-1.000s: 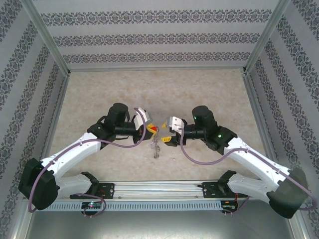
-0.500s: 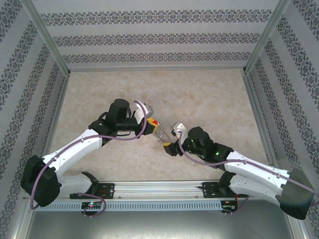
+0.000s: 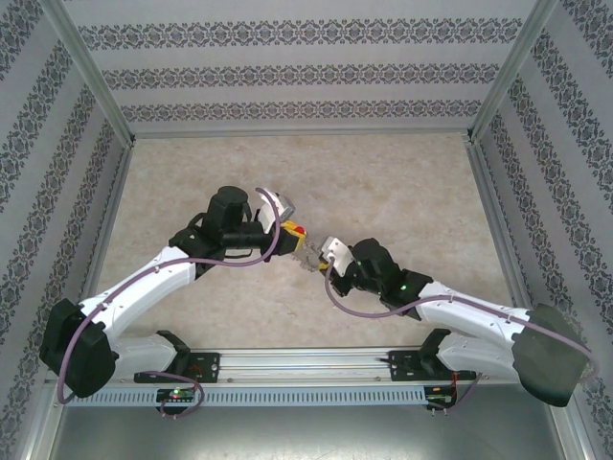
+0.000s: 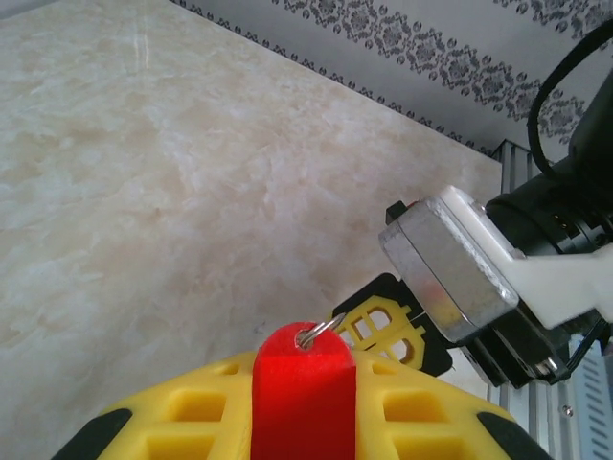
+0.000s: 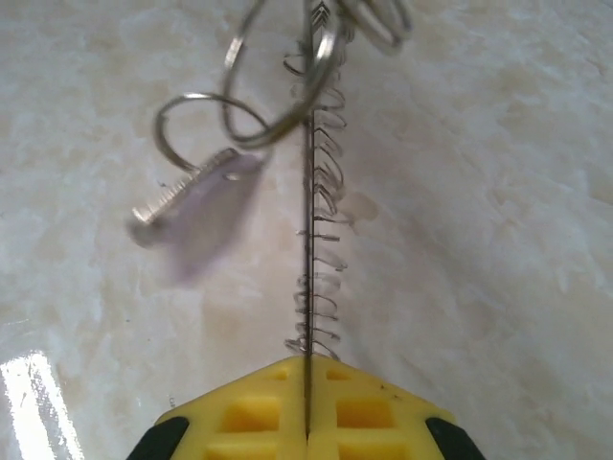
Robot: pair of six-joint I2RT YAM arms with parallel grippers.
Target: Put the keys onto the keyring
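The keyring [image 5: 306, 230] looks like a thin silver line with a row of tiny wire loops along it. Bigger round rings [image 5: 251, 134] sit at its far end, and a blurry purple piece with a silver edge [image 5: 192, 203] hangs from one of them. The red-headed key [image 4: 302, 383] is squeezed tight between the yellow fingers of the left gripper [image 3: 290, 234], with a small silver ring poking through its top. All around the red-headed key the marble table [image 3: 192, 172] is bare, and the patterned walls [image 3: 287, 77] stand well away on three sides, so there is lots of room. The keyring runs in a straight slant from the red-headed key toward the near right. There the right gripper [image 5: 306, 374] has its fingers pressed together on the keyring's end.
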